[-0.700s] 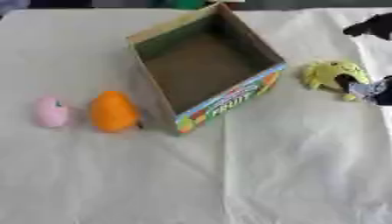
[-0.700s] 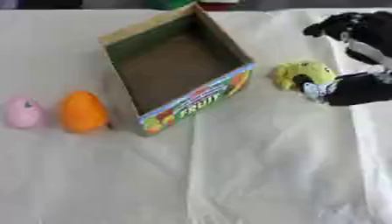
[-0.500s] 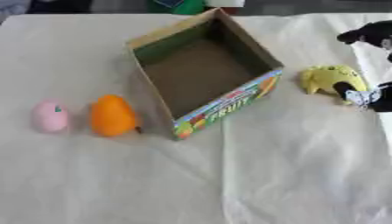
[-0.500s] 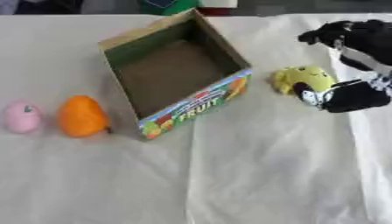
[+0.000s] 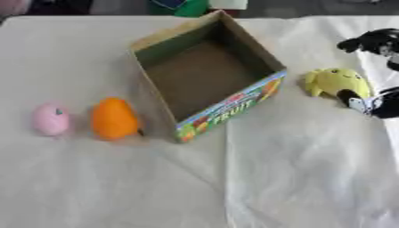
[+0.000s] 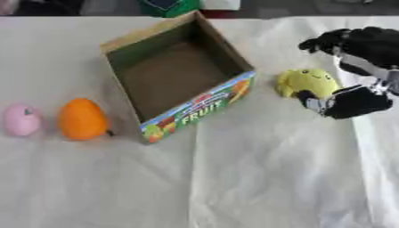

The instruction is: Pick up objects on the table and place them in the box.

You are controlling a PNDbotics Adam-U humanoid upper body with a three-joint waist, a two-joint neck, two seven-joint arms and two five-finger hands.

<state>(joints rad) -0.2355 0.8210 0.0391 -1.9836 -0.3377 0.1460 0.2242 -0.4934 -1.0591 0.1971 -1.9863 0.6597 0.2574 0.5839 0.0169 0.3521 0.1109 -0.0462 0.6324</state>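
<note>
Right of the open cardboard fruit box [image 6: 175, 84], black right hand [image 6: 355, 100], fingers spread, brackets the soft yellow toy [image 6: 310, 82] on the bench; should close around its middle before lifting.

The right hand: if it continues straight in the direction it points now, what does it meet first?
Probably the yellow toy: the right hand comes from the right with its dark thumb tip already at the toy's lower right side. Beyond it lies the box. Depth is uncertain.

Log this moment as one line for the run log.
right hand: at yellow soft toy, grasp unclear | cardboard fruit box: empty | orange fruit, pink fruit: left of box
</note>
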